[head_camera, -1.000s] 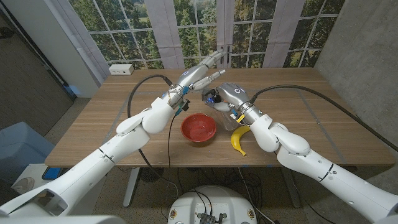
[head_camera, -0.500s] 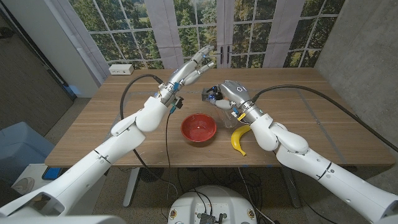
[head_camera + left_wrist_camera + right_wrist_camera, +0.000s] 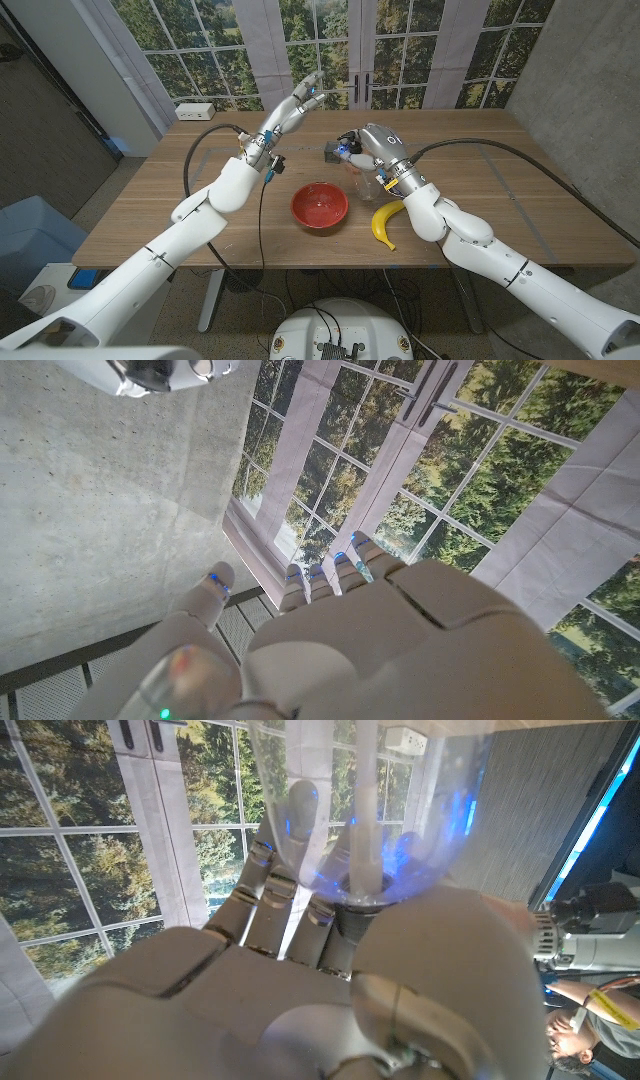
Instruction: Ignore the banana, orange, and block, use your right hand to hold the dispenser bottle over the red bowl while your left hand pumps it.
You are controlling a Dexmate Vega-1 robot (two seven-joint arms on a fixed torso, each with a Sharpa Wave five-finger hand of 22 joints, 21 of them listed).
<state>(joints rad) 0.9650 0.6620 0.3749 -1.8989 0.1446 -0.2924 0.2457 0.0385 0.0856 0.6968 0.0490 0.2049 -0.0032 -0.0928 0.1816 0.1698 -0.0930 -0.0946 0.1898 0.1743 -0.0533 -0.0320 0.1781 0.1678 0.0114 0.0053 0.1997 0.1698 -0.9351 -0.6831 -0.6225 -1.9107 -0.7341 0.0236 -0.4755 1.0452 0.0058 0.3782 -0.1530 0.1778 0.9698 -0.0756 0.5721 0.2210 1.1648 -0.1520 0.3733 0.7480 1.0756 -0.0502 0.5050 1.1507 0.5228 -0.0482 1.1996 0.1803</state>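
My right hand grips the clear dispenser bottle just behind and to the right of the red bowl, which sits near the table's front edge. The bottle's grey pump head points toward the bowl's far side. In the right wrist view the fingers wrap the clear bottle with its tube inside. My left hand is raised above the table, left of the bottle, its fingers stretched out and holding nothing. The left wrist view shows the left hand against the windows.
A banana lies at the table's front, right of the bowl and under my right forearm. A white box sits at the table's far left corner. A person shows at the edge of the right wrist view.
My left hand has swung left, away from the pump head. The right hand has shifted slightly back and right with the bottle.
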